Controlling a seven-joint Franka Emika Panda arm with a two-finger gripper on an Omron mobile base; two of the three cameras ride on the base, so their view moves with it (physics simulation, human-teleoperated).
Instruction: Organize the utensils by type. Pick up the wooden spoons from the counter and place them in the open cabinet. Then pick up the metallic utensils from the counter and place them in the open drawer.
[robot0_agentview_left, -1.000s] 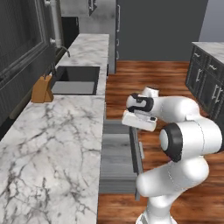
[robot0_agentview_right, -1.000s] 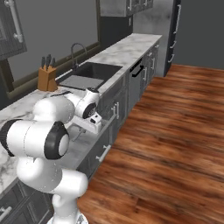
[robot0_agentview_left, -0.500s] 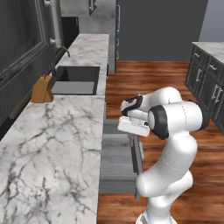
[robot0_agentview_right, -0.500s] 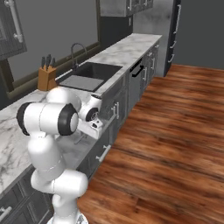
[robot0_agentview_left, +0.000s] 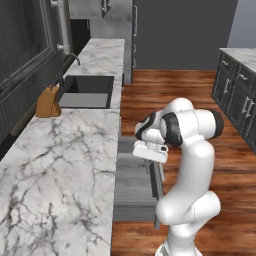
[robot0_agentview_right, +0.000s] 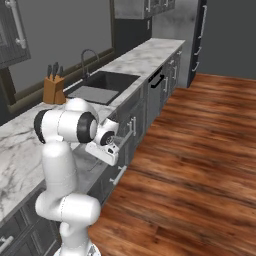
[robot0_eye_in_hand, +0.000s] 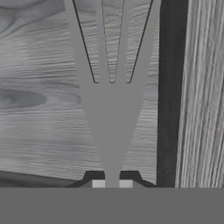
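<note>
Fork (robot0_eye_in_hand: 111, 100) clamped between the gripper (robot0_eye_in_hand: 112, 183) fingertips, tines pointing away from the hand, handle end pinched at the tips. Fingers pressed tight on it. Under the fork: flat grey inside of the open drawer (robot0_agentview_left: 131, 182), with a dark wall strip running along one side in the hand view. Hand hangs low over the drawer (robot0_agentview_right: 97, 162), just off the counter (robot0_agentview_left: 55, 165) edge. Knife block (robot0_agentview_left: 48, 102) stands farther along by the sink (robot0_agentview_left: 87, 92). Wood floor (robot0_agentview_right: 200, 165) beyond.
</note>
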